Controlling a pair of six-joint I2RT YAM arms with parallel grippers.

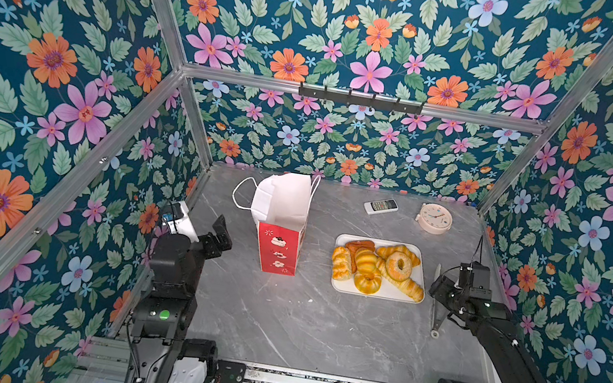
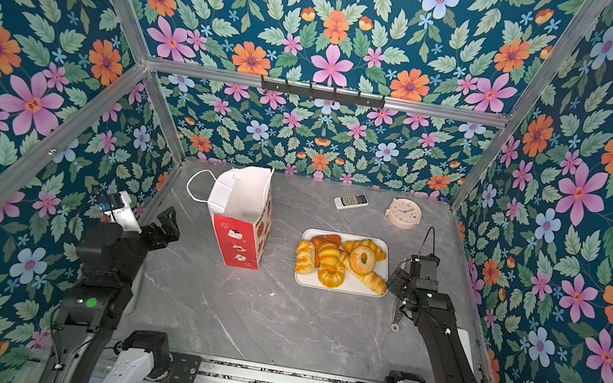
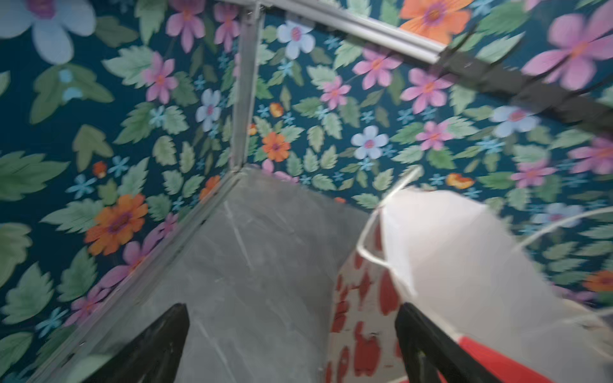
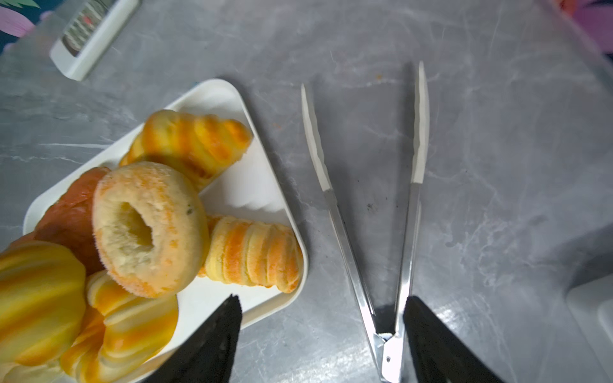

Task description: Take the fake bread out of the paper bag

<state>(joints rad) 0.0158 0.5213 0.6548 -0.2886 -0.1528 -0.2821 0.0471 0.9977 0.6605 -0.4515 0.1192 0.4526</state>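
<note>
Heaped on the white tray (image 1: 376,294), in both top views, lies the fake bread (image 1: 378,268). The paper bag (image 2: 243,207) stands upright on the surface (image 1: 296,317), well apart to the tray's left, mouth open; whether any piece remains inside I cannot tell. The left claw (image 1: 219,235) hangs beyond the paper bag from the tray, the right claw (image 1: 438,286) just off the tray's right edge. From the left wrist, the left claw (image 3: 292,308) is spread wide and empty, the paper bag (image 3: 464,252) close beside one finger. From the right wrist, the right claw (image 4: 321,298) gapes, empty, over the hinge of metal tongs (image 4: 388,345) lying beside the tray (image 4: 245,195), a sugared donut (image 4: 149,228) topping the pile. To finish well, look into the paper bag first. Should a piece remain, steady the rim with the left claw, avoid the cord handles (image 3: 368,228), and enter from straight above.
</note>
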